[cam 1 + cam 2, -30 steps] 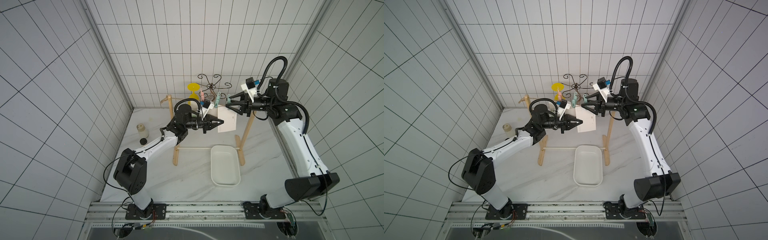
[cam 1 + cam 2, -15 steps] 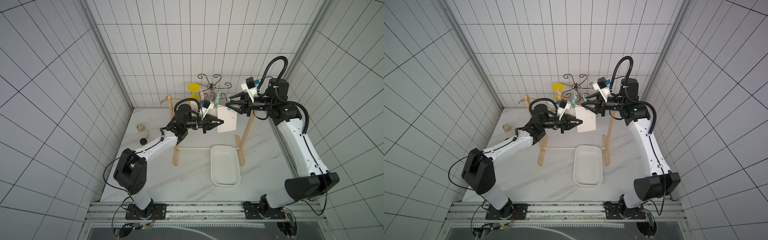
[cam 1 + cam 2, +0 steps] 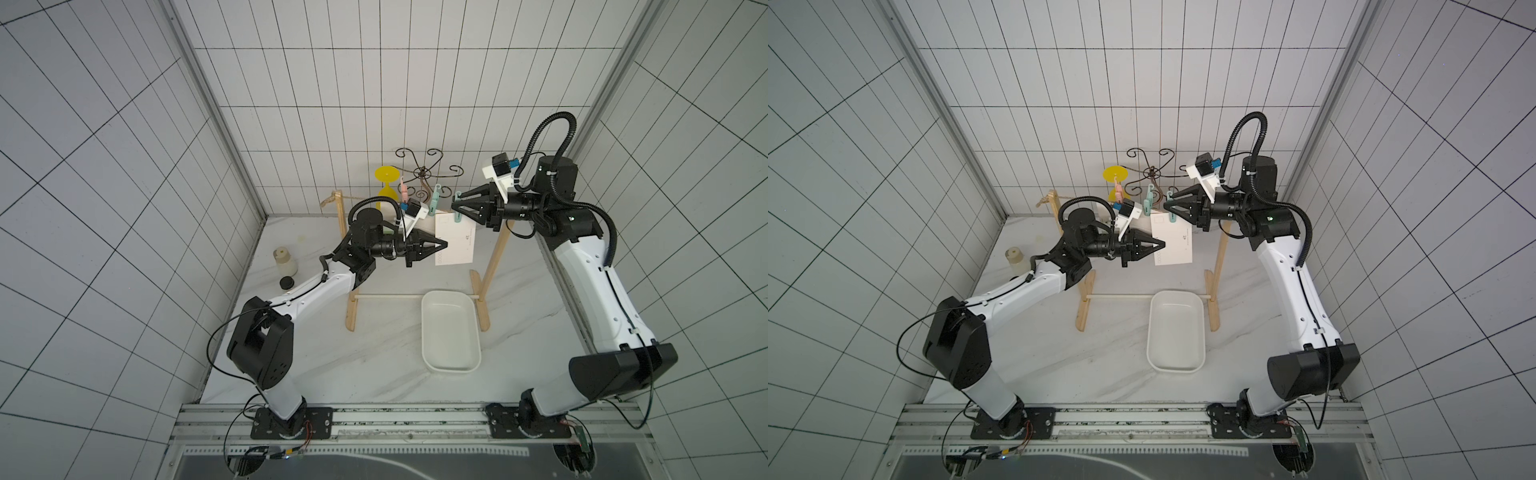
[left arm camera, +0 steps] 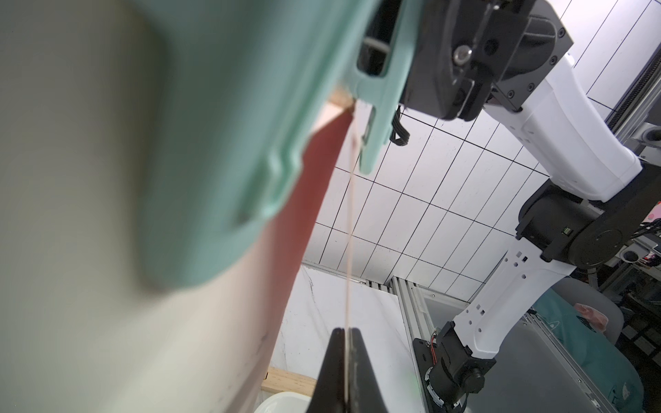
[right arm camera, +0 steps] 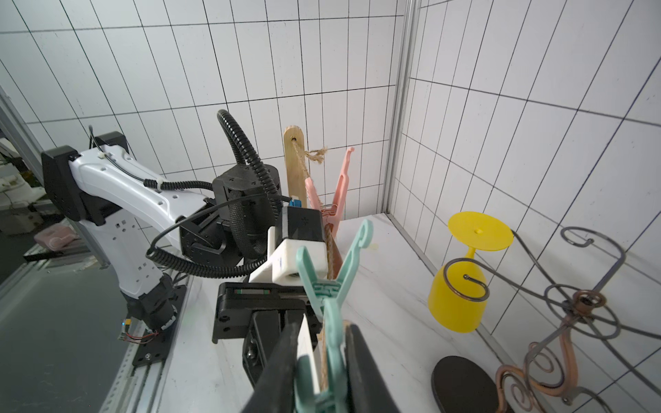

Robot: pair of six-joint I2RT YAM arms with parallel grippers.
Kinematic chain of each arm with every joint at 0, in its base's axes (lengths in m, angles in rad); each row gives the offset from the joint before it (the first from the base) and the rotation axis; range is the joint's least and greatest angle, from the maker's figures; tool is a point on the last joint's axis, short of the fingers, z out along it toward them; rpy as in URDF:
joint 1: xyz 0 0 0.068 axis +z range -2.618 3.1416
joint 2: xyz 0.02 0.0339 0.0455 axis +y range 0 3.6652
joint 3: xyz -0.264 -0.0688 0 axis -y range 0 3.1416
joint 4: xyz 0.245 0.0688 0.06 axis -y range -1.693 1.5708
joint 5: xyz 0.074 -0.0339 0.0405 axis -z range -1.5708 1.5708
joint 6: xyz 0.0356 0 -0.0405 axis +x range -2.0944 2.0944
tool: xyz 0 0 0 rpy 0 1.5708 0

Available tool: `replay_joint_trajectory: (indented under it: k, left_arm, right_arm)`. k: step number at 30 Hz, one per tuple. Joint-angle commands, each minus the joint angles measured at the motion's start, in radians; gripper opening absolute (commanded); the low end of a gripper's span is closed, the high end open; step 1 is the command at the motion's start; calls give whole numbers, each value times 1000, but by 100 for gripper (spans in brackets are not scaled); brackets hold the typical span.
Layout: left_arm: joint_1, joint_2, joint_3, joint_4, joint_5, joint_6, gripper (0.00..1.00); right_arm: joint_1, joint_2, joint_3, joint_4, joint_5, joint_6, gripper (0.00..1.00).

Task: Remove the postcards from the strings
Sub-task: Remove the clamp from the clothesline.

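The postcard (image 3: 455, 243) hangs by a peg (image 5: 334, 343) from the string (image 5: 299, 156) between the two posts (image 3: 494, 259), the tray (image 3: 451, 332) lies on the table (image 3: 374, 365) before the right post, the bottle (image 3: 284, 262) stands at the left, and the goblet (image 3: 387, 174) and the wire stand (image 3: 422, 171) are behind.

The left arm (image 3: 307, 291) and the right arm (image 3: 590, 282) are clad in white shells with black joint housings. A black corrugated hose (image 5: 250, 157) is looped at each wrist. Black base plates (image 3: 320, 419) are bolted onto the aluminium rail (image 3: 415, 419); thin black cables are trailed beside it.
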Motion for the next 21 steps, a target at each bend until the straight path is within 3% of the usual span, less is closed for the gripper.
replay_joint_trajectory:
  k: [1,3,11,21]
  left_arm:
    - [7,9,30,-6,0,-21,0]
    - [7,9,30,-2,0,-25,0]
    - [7,5,29,5,-1,-34,0]
    - [-5,-21,-2,2,-9,-38,0]
  right_arm:
    - [-10,5,2,-12,-33,2,9]
    - [-9,3,1,-10,-30,6,0]
    - [-5,-20,-32,58,-5,50,0]
    - [-2,-128,-192,431,91,263,0]
